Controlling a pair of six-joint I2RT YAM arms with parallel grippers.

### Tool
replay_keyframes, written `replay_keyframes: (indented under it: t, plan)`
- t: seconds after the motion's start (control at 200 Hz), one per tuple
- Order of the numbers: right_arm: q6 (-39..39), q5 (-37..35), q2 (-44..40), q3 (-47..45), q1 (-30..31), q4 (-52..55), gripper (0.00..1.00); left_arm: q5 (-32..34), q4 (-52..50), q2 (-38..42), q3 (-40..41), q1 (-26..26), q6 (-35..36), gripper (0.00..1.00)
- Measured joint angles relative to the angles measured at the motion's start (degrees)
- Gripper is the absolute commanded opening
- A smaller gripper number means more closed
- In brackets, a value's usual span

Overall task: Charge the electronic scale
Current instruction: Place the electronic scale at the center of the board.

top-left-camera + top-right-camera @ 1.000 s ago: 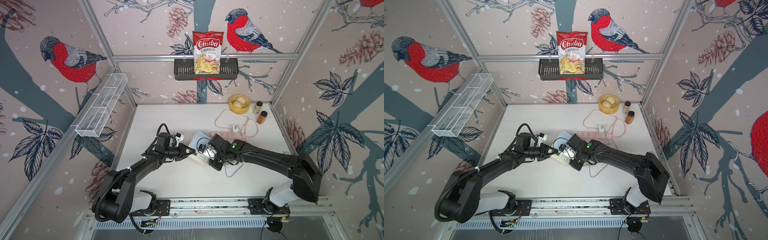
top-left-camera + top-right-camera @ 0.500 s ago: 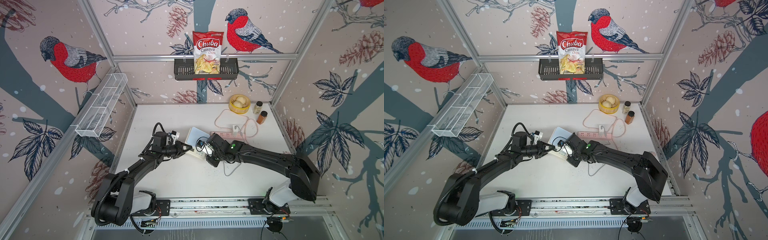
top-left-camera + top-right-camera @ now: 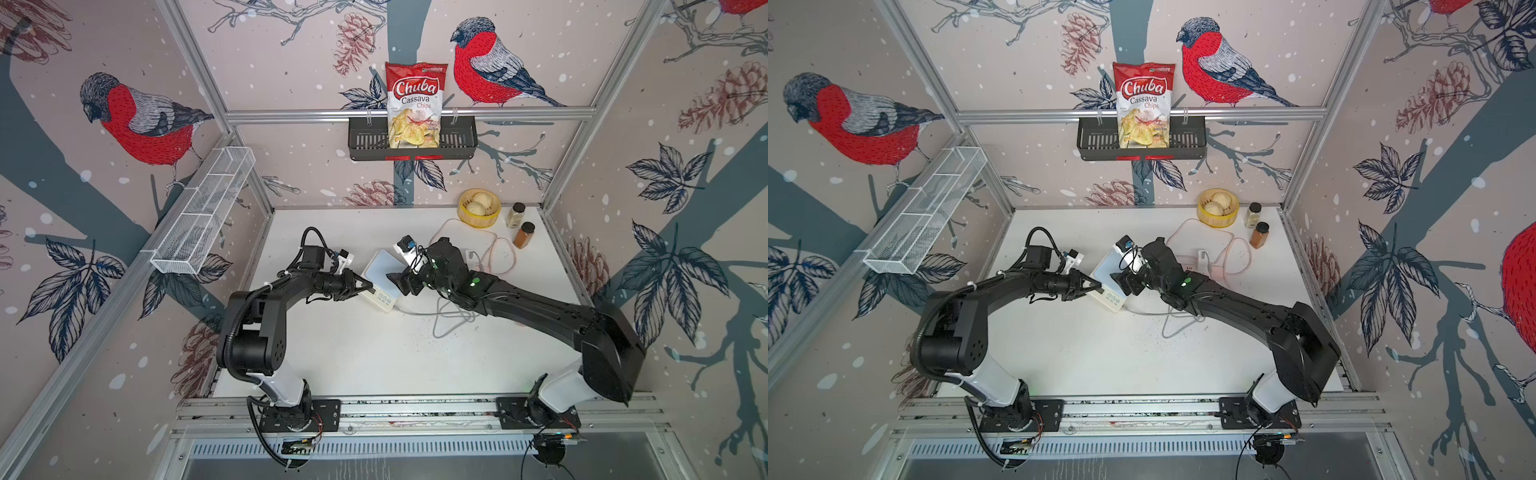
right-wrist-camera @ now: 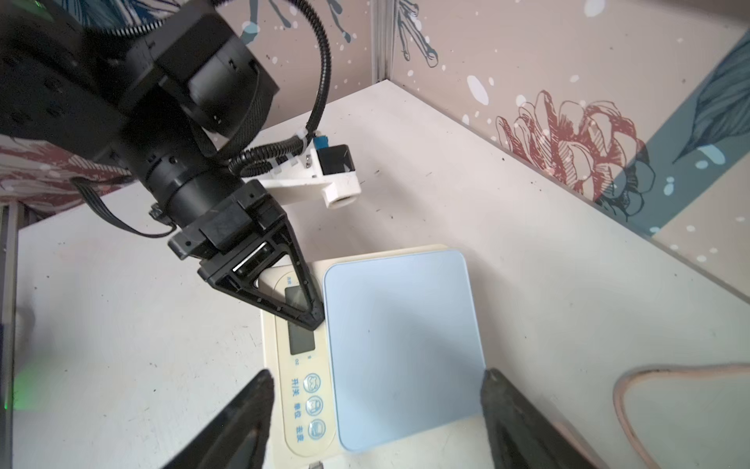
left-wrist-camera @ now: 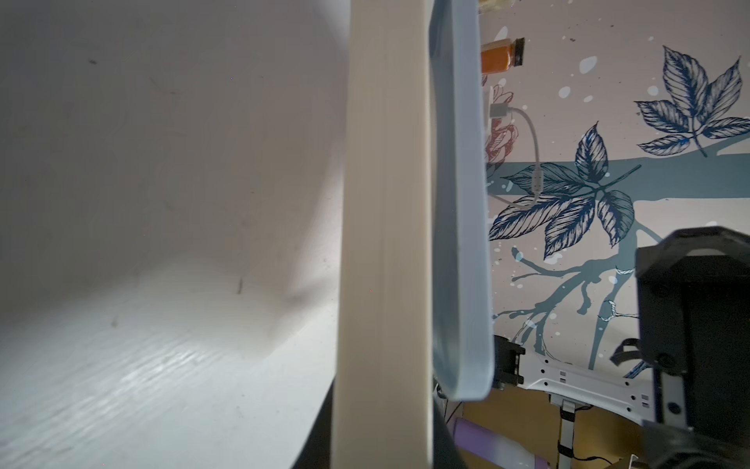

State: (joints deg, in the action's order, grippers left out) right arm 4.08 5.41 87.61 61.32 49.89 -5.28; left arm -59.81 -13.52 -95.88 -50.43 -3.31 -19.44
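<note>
Right wrist view | your left gripper (image 4: 314, 316) pinches the scale (image 4: 399, 345) at its display end, likely bracing it for plugging | scale sits mid-table (image 4: 527, 243) between both arms | right gripper (image 4: 375, 372) spread wide, empty, straddling the button end | grey cable (image 3: 419, 312) meets that edge

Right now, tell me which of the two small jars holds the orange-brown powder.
The front jar, standing nearer the robot's base; the back jar, next to the yellow bowl, holds something pale.
</note>
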Motion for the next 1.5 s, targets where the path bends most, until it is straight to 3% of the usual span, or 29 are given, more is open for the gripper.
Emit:
replay_keyframes:
  t: [0.25,0.43,0.495,0.68,0.76,0.775,0.79,0.805,0.951,1.021,1.136,1.306,1.496]
  plan:
    - [-4.81,-3.63,-1.51,-1.03,-3.08,2.08,0.83,-2.62,3.08,-8.79,-1.2,2.75,4.94,0.03]
    - [-7.19,-5.4,-1.03,-0.07,-4.46,4.26,0.83,-3.87,7.32,-11.96,-1.31,3.98,6.1,0.31]
    - [-7.48,-6.34,-1.01,0.13,-4.57,4.5,0.84,-0.68,8.09,-12.13,-0.92,4.24,5.84,0.41]
    - [-8.59,-6.95,-1.81,0.11,-5.05,5.77,0.85,4.07,8.07,-11.52,-0.26,5.14,5.86,0.52]
    - [-8.94,-8.24,-2.97,-0.35,-5.68,5.75,0.86,5.22,8.13,-10.67,-0.33,5.27,5.9,0.69]
    - [-8.98,-8.39,-3.17,-0.46,-5.77,5.75,0.86,5.38,8.09,-10.45,-0.39,5.33,5.97,0.77]
    - [-9.03,-8.63,-3.41,-0.59,-5.84,5.73,0.87,5.4,8.09,-10.29,-0.48,5.35,5.97,0.94]
    - [-9.14,-9.03,-3.69,-0.74,-5.97,5.77,0.87,5.6,8.04,-10.12,-0.59,5.35,6.03,0.97]
    - [-10.27,-13.27,-7.58,-3.13,-7.32,5.68,0.91,9.09,7.41,-7.63,-2.01,5.4,7.65,0.97]
    - [-10.49,-16.79,-10.1,-4.61,-8.61,5.33,1.0,12.59,5.55,-6.45,-2.49,5.53,8.61,0.97]
    - [-11.13,-22.93,-14.19,-7.08,-11.72,4.63,1.0,17.62,2.45,-3.54,-3.91,5.7,10.64,0.97]
    - [-14.12,-30.84,-20.63,-10.67,-20.83,3.56,1.0,24.35,-0.61,1.81,-4.7,5.7,13.09,0.98]
    - [-18.71,-37.18,-28.87,-20.83,-33.0,-0.94,1.0,34.34,0.5,11.28,-2.47,5.73,14.67,0.98]
